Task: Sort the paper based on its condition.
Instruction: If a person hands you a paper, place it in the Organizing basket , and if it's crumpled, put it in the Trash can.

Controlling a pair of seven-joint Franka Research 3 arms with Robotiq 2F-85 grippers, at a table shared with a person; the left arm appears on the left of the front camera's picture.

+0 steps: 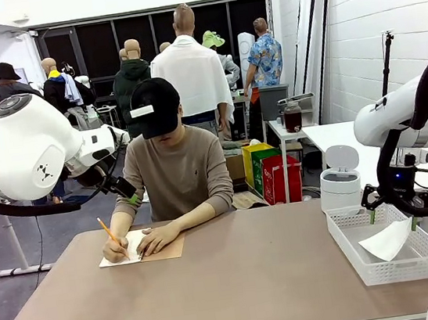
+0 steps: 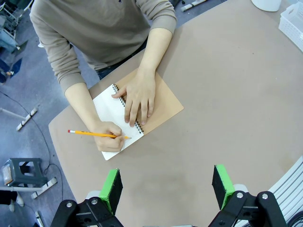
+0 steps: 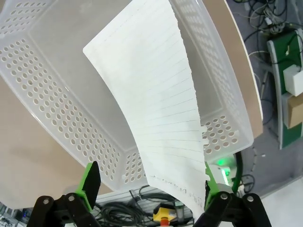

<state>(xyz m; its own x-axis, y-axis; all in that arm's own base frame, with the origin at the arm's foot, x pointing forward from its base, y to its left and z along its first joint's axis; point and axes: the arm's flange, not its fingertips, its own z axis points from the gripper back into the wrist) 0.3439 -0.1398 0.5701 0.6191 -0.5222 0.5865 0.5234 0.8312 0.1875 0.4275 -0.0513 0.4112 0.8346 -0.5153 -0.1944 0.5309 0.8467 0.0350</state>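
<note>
A white lined sheet of paper [image 3: 156, 109] leans in the white mesh basket [image 3: 57, 109], its lower end over the near wall. My right gripper [image 3: 149, 184] hangs just above, open, and the sheet's end lies loose between the green pads, close to one of them. From the front, the same paper [image 1: 386, 241] curls inside the basket [image 1: 370, 267] under my right gripper [image 1: 393, 219]. My left gripper [image 2: 167, 187] is open and empty, high over the table. It looks down on a person writing with a pencil [image 2: 94, 134] in a spiral notebook [image 2: 163, 106].
The person sits at the far side with both hands on the notebook [image 1: 167, 250] at the table's left. A small white lidded bin [image 1: 340, 179] stands behind the basket. My left gripper [image 1: 130, 196] hovers beside the person's arm.
</note>
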